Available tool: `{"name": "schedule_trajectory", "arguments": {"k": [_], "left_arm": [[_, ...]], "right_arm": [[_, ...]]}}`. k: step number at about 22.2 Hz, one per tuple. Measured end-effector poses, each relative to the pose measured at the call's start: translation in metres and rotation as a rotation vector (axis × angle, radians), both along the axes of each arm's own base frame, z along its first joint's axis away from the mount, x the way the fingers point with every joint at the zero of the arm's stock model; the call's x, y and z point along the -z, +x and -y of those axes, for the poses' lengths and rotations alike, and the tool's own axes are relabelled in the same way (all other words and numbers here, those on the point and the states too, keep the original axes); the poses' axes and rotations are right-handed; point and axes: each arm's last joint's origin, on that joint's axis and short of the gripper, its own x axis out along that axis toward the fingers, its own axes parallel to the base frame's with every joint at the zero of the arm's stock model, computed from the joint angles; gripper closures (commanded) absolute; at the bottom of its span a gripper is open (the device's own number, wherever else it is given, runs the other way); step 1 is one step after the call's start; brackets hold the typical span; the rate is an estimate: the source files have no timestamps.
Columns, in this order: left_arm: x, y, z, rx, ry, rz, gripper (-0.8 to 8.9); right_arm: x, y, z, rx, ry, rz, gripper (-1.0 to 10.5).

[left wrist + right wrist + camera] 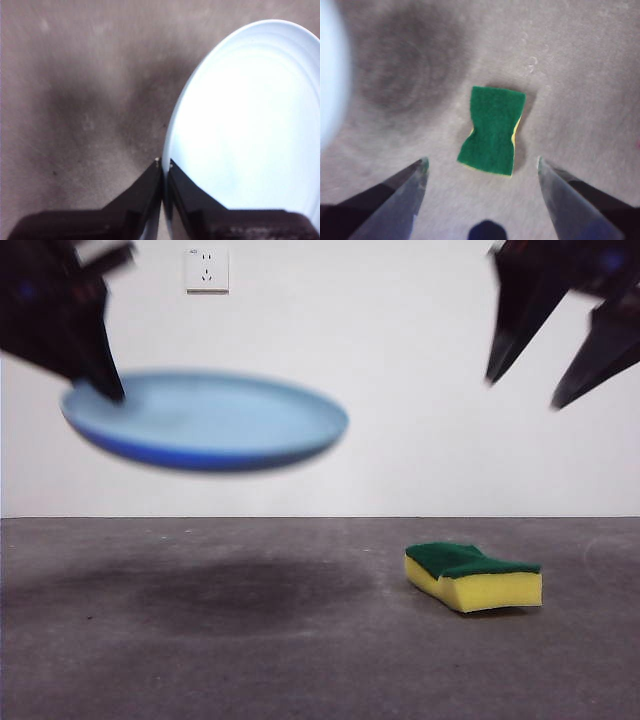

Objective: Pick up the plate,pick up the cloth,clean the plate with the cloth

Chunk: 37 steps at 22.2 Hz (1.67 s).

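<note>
Left gripper [163, 167] fingers clamped on plate [205, 420] rim, lifted clear for wiping. Right gripper [482, 167] fingers spread above sponge [492, 130], green side up on desk [200, 660].

Our right gripper [482, 167] above the sponge

We see our right gripper's two black jaws spread wide apart, hanging over the grey table [580, 75] with nothing between them. The cloth [492, 130], a wavy-edged sponge, lies flat on the table with its dark green scouring face up and a thin strip of yellow foam showing along one side; neither jaw touches it. A blurred pale-blue edge of the plate [331, 75] shows at the picture's margin, and beside it a dark round shadow lies on the table.
</note>
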Motion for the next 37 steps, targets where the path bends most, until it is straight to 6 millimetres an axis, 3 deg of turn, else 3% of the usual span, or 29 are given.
{"name": "schedule_trajectory", "arguments": {"k": [3, 6, 11, 16, 17, 20, 23, 28, 31, 34, 37], "left_arm": [[-0.019, -0.021, -0.006, 0.0, -0.016, 0.058, 8.22], [-0.032, -0.045, -0.012, 0.001, -0.023, 0.083, 8.22], [-0.032, -0.053, -0.014, 0.0, -0.011, 0.042, 8.22], [-0.031, -0.052, -0.016, -0.031, 0.02, 0.051, 8.22], [-0.031, -0.052, -0.016, -0.045, 0.034, 0.055, 8.22], [-0.031, -0.05, -0.017, -0.068, 0.062, 0.066, 8.22], [-0.022, -0.034, -0.013, -0.083, 0.088, 0.053, 8.22], [0.021, 0.007, 0.004, -0.055, 0.137, -0.098, 8.22], [0.045, 0.023, 0.02, -0.014, 0.145, -0.173, 8.22], [0.051, 0.024, 0.041, 0.064, 0.082, -0.167, 8.22], [0.047, 0.02, 0.061, 0.105, 0.036, -0.123, 8.22]], "right_arm": [[0.017, 0.016, -0.018, -0.031, -0.062, -0.006, 6.3], [0.048, 0.033, -0.039, -0.081, -0.118, -0.05, 6.4], [0.093, 0.051, -0.053, -0.102, -0.192, -0.133, 6.4], [0.125, 0.062, -0.058, -0.103, -0.229, -0.201, 8.9], [0.125, 0.063, -0.059, -0.102, -0.23, -0.2, 9.7], [0.125, 0.063, -0.06, -0.104, -0.23, -0.198, 9.6], [0.112, 0.057, -0.061, -0.104, -0.219, -0.169, 9.6], [0.042, 0.025, -0.066, -0.125, -0.11, 0.032, 9.6], [0.016, 0.007, -0.076, -0.161, -0.031, 0.125, 9.6], [0.012, -0.003, -0.094, -0.214, 0.007, 0.163, 9.6], [0.021, -0.005, -0.113, -0.255, 0.023, 0.164, 9.6]]}}
